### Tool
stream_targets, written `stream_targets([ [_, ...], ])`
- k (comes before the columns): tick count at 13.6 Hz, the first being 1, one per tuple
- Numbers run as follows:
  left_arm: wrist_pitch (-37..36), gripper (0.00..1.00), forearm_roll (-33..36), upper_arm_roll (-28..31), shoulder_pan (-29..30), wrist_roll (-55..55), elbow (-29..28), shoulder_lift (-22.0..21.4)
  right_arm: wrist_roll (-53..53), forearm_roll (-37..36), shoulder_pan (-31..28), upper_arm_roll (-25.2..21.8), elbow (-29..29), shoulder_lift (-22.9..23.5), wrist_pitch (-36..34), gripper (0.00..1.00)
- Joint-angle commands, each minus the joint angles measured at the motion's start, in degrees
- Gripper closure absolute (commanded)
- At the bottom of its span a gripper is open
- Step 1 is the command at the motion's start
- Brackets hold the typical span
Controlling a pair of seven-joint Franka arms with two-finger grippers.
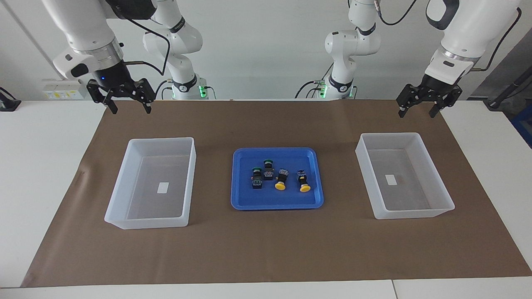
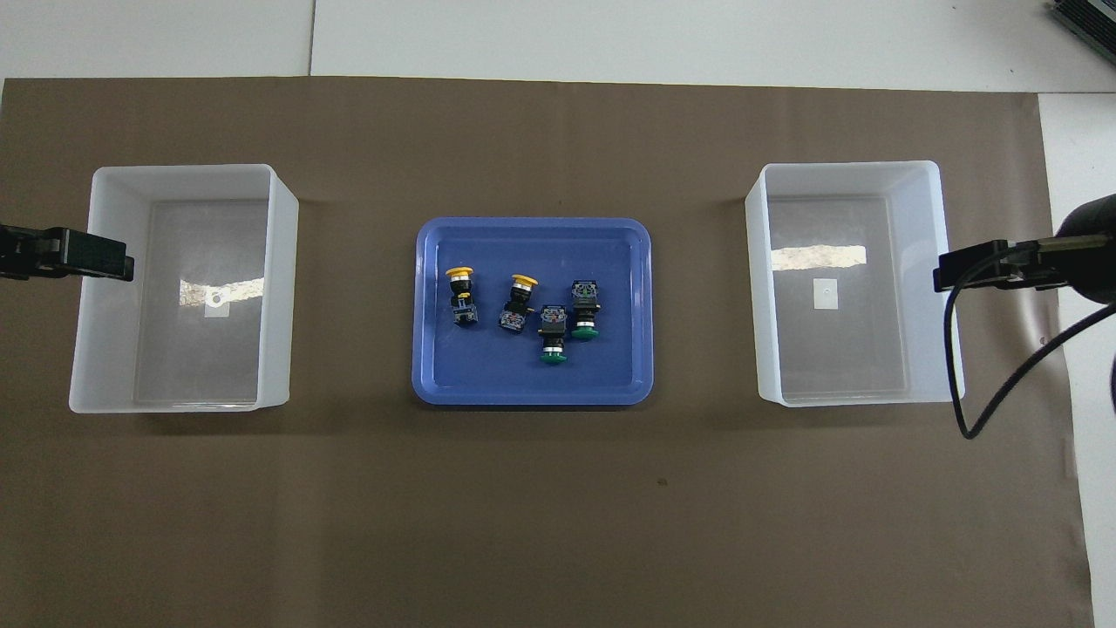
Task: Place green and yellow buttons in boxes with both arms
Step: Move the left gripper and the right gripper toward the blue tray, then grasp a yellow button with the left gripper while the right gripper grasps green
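Two green buttons [image 1: 256,177] [image 1: 268,169] and two yellow buttons [image 1: 281,181] [image 1: 304,183] lie on their sides in a blue tray [image 1: 274,150] at mid-table. From overhead, the yellow buttons [image 2: 460,296] [image 2: 518,305] lie toward the left arm's end and the green buttons [image 2: 551,336] [image 2: 584,310] toward the right arm's end. My right gripper [image 1: 130,110] [image 2: 946,277] hangs open and holds nothing, over the mat at the right arm's end. My left gripper [image 1: 417,114] [image 2: 122,263] waits open and holds nothing, over the mat at the left arm's end.
A translucent white box [image 1: 162,140] [image 2: 850,166] stands at the right arm's end and another box [image 1: 390,135] [image 2: 183,170] at the left arm's end, each with only a small white label inside. A brown mat [image 1: 266,249] covers the table.
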Motion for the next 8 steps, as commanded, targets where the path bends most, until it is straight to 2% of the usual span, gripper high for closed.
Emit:
stream_targets([
  [1,0.1,0.00,0.8,-0.8,-0.6,-0.7,-1.1,-1.2,3.2,0.6,3.6,0.3,-2.3,2.0,4.7,0.00],
  [2,0.8,0.00,0.8,-0.8,-1.5,-0.8,-2.2,-1.5,3.4,0.6,4.5,0.3,-2.3,3.4,6.6,0.00],
  [4,4.1,0.00,0.8,-0.8,-4.2,-1.5,-8.1,-4.3,4.6,0.6,7.5,0.3,-2.3,6.5,10.1,0.00],
  [6,13.7,0.00,0.8,-0.8,-8.0,-4.5,-17.7,-8.0,8.1,0.6,10.5,0.3,-2.5,9.4,14.2,0.00],
  [8,17.6,0.00,0.8,-0.8,-11.1,-7.4,-20.9,-7.9,10.9,2.0,13.4,0.3,-3.0,12.3,18.5,0.00],
])
